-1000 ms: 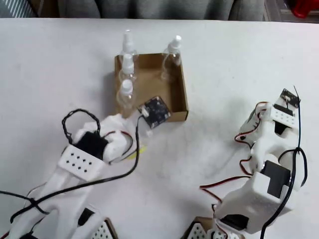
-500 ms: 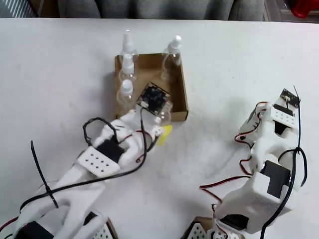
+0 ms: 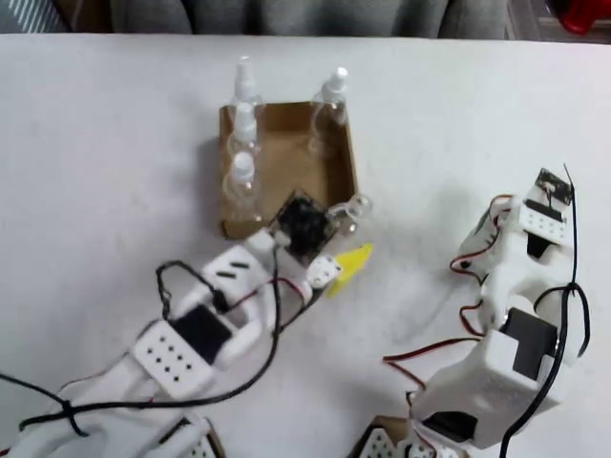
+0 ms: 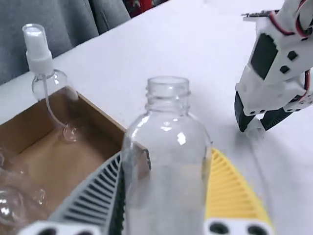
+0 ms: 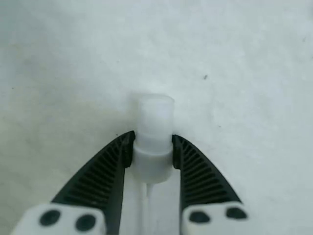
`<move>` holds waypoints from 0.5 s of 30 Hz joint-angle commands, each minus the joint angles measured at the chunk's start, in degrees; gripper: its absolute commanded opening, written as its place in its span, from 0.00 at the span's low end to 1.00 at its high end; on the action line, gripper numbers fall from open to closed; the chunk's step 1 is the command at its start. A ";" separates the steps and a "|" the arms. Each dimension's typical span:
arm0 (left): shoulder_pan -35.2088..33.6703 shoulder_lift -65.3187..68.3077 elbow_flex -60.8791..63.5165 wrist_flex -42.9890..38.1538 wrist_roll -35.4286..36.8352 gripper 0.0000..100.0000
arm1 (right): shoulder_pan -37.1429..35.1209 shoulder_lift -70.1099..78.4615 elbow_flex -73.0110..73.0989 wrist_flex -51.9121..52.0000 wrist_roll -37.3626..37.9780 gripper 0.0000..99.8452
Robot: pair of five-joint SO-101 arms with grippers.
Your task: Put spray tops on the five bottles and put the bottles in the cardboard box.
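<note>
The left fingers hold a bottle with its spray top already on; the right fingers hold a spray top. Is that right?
No: the left wrist view shows the clear bottle open-necked, no top on. The right fingers do hold a spray top.

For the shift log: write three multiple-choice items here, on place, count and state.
1. Where is the clear topless plastic bottle? A in the left gripper, outside the brown cardboard box; B inside that box; C in a person's hand.
2. How many spray-topped bottles stand in the box? A two; B four; C six.
3. The right gripper is: A open; B shut on the white spray top; C shut on a bottle.
Key: A, grey and yellow fingers flank it; B, four capped bottles show; B, black fingers pinch it.
</note>
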 commanded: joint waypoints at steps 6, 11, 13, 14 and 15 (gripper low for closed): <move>0.57 -5.76 8.53 -13.98 0.53 0.08 | -0.22 -3.47 -4.40 1.19 0.88 0.02; -0.84 -6.20 10.20 -16.09 0.62 0.08 | -0.40 -13.85 -8.44 6.37 0.97 0.02; -2.51 -6.20 10.11 -16.09 0.62 0.08 | -1.54 -18.15 -9.23 4.53 0.97 0.02; -3.38 -6.20 10.11 -16.09 0.62 0.08 | -2.33 -20.18 -9.76 3.30 0.97 0.02; -4.09 -6.20 10.11 -16.09 0.62 0.08 | -3.56 -22.11 -10.11 2.07 0.97 0.02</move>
